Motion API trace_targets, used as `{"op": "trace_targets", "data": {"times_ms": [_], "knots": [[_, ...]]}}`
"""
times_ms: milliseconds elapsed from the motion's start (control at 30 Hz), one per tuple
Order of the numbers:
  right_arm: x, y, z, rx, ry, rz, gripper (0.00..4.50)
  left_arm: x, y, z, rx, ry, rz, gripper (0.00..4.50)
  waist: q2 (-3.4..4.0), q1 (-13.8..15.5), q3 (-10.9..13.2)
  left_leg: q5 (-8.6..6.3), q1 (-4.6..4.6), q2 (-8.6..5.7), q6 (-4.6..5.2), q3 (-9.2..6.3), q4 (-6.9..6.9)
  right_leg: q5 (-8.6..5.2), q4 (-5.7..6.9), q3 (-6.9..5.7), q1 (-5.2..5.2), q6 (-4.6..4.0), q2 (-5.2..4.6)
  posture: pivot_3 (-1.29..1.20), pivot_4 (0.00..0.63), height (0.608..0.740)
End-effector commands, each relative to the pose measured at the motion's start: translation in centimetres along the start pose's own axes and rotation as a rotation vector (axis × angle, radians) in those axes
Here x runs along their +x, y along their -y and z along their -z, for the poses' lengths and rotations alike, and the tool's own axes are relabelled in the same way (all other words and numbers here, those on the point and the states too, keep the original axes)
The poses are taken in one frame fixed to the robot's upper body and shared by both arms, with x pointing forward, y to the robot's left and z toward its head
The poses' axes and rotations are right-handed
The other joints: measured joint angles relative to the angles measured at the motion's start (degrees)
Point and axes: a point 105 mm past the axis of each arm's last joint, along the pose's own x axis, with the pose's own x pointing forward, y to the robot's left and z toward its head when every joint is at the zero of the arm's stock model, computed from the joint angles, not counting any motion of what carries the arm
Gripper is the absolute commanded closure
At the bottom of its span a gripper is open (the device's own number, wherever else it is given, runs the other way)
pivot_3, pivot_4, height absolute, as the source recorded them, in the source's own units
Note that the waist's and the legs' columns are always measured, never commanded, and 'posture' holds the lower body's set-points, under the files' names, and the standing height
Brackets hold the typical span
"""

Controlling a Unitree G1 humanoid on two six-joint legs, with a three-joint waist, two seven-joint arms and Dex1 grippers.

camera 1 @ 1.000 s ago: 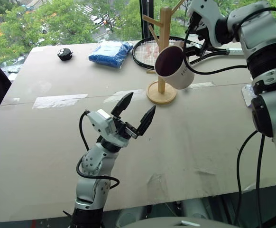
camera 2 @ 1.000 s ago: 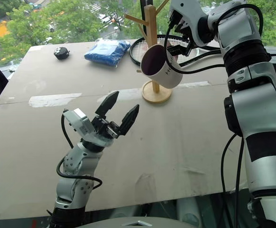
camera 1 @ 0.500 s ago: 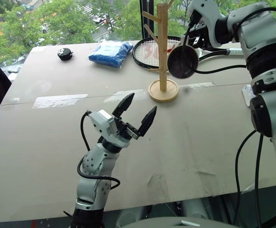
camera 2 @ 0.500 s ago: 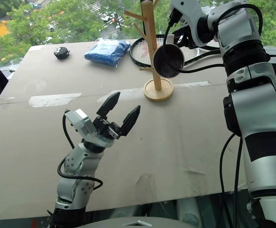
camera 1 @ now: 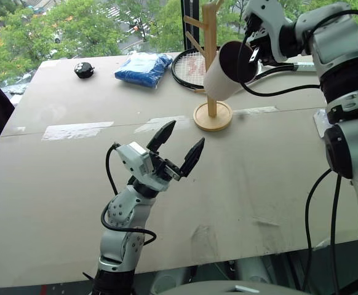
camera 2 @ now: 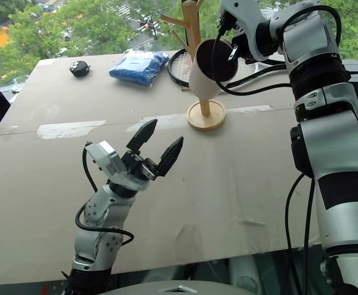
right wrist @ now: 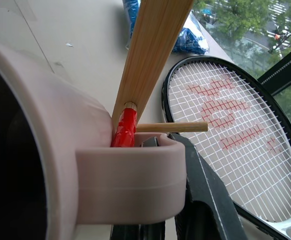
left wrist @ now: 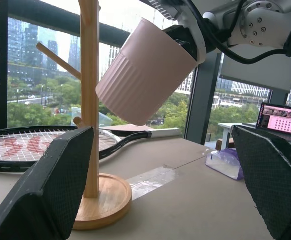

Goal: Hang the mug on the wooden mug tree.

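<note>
A small black object (camera 1: pixel 84 70) sits at the far left of the tabletop (camera 1: pixel 56 184), with a blue bundle (camera 1: pixel 143 66) to its right along the far edge. Nearer, left of centre, the left end effector (camera 1: pixel 179 144) hovers above the bare surface, its two black fingers spread wide and holding nothing. Farther right, a racket (camera 1: pixel 188 66) lies flat behind the wooden mug tree (camera 1: pixel 211 74), which stands upright on its round base. Just right of the post, the right end effector (right wrist: pixel 150 220) is clamped on the handle of the mug (camera 1: pixel 228 70), holding it tilted in the air against the post, its dark inside facing right, with a red-tipped peg (right wrist: pixel 124 127) inside the handle loop.
</note>
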Motion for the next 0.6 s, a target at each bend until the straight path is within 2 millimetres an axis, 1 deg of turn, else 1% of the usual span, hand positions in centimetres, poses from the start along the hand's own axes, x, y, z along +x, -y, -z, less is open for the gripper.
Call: {"op": "trace_targets", "data": {"times_ms": [33, 267, 600], "knots": [[-1.14, 0.26, -1.83, -0.138, 0.026, 0.027, 4.48, 0.16, 0.38, -0.50, 0.005, 0.017, 0.018, 0.00, 0.00, -0.1, 0.0, 0.00, 0.00, 0.00, 0.00, 0.00, 0.00, 0.00, 0.00, 0.00, 0.00, 0.00, 0.00, 0.00, 0.150, 0.740], [-0.96, -0.37, -1.78, -0.286, -0.021, 0.017, 4.48, 0.23, 0.41, -0.44, 0.000, 0.017, 0.021, 0.00, 0.00, -0.8, 0.0, 0.00, 0.01, 0.00, 0.00, 0.00, 0.02, 0.00, 0.02, -0.01, 0.00, 0.00, 0.00, 0.00, 0.150, 0.740], [-0.69, -0.20, -1.01, -0.370, -0.078, 0.032, 4.48, 0.27, 0.50, -0.31, -0.003, 0.019, 0.016, 0.00, -0.01, -0.8, 0.0, 0.00, 0.00, 0.00, 0.00, 0.00, 0.06, 0.00, 0.03, -0.01, 0.00, 0.00, 0.00, 0.00, 0.150, 0.740]]}}
